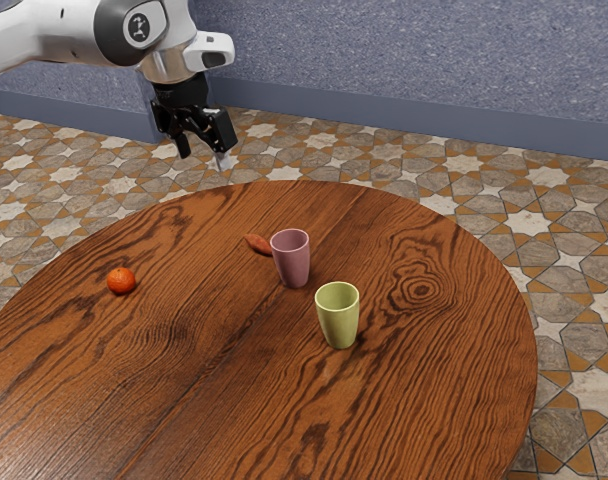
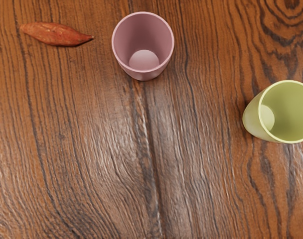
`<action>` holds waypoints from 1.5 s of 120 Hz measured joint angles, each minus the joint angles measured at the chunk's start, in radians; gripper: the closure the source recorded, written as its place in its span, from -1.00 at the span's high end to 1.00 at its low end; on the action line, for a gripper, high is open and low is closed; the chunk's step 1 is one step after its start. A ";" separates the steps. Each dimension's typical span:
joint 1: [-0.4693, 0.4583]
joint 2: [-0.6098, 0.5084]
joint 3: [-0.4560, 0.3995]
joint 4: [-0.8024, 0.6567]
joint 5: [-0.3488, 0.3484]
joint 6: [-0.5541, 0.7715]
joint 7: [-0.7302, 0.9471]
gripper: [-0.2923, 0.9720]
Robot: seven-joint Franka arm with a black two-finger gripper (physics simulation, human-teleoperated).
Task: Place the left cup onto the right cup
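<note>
A pink cup stands upright near the middle of the round wooden table. To its right and nearer the front stands a green cup, also upright. My gripper hangs high above the table's far edge, well up and left of both cups in the exterior view, open and holding nothing. From the hand's camera I look down into the pink cup and the green cup, both empty.
A small reddish-brown sweet potato lies just left of the pink cup, seen too in the wrist view. An orange fruit rests toward the table's left side. Tiled floor surrounds the table.
</note>
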 joint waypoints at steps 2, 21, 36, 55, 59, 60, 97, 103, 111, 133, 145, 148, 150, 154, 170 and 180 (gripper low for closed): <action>0.000 0.000 0.000 0.000 0.000 0.000 0.001 0.54; 0.000 0.004 0.001 0.003 0.000 0.001 0.012 0.54; -0.001 0.008 0.004 0.004 0.001 -0.002 0.018 0.54; 0.006 0.081 0.007 0.087 0.000 -0.003 0.025 0.54; 0.006 0.122 0.009 0.138 -0.001 -0.009 0.026 0.54; 0.006 0.133 0.010 0.152 -0.001 -0.011 0.027 0.54; 0.055 0.461 0.019 0.433 -0.049 -0.046 0.037 0.54; 0.059 0.489 0.018 0.441 -0.059 -0.039 0.038 0.54; 0.063 0.514 0.017 0.443 -0.068 -0.027 0.040 0.54; 0.068 0.646 0.014 0.559 -0.078 -0.002 0.045 0.54; 0.084 0.699 0.007 0.597 -0.083 0.014 0.047 0.54; 0.089 0.710 0.005 0.600 -0.085 0.019 0.047 0.54; 0.091 0.717 0.004 0.601 -0.086 0.022 0.048 0.54; 0.094 0.729 0.002 0.602 -0.089 0.030 0.048 0.54; 0.098 0.761 0.005 0.605 -0.093 0.057 0.050 0.54; 0.098 0.797 0.008 0.645 -0.094 0.075 0.052 0.54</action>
